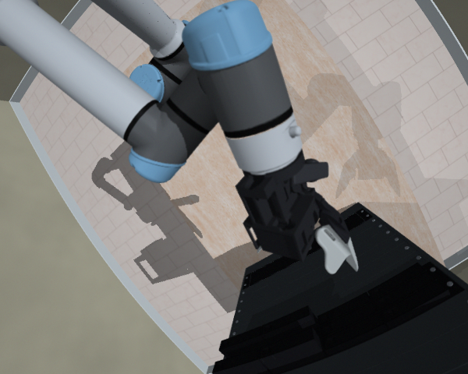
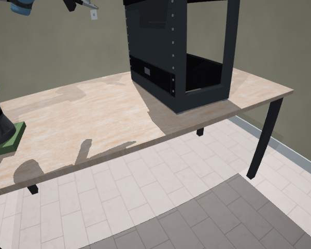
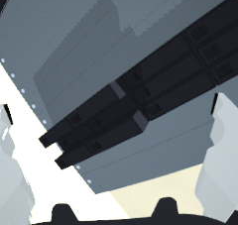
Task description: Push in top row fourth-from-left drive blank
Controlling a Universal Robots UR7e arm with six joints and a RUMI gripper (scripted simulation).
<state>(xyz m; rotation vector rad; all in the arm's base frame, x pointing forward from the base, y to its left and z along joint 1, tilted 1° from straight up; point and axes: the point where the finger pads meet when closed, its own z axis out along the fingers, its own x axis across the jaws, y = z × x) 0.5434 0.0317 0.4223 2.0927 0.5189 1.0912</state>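
The black rack (image 2: 177,53) stands on the wooden table's far right part; from above it shows at the lower right (image 1: 347,305). In the wrist view its front fills the frame, tilted, and the rows of dark drive blanks (image 3: 144,96) run as a band from lower left to upper right. Some blanks at the lower left stick out further than the rest. I cannot tell which one is the top-row fourth blank. My gripper (image 1: 343,261) is open and empty, high up in front of the rack's face and apart from it. It also shows in the exterior view (image 2: 83,3) and the wrist view (image 3: 114,106).
My arm's base sits on a green plate (image 2: 8,139) at the table's left end. A dark panel (image 2: 151,73) fills the rack's bottom front. The rack stands close to the table's near edge (image 2: 203,125). A wall is behind the table.
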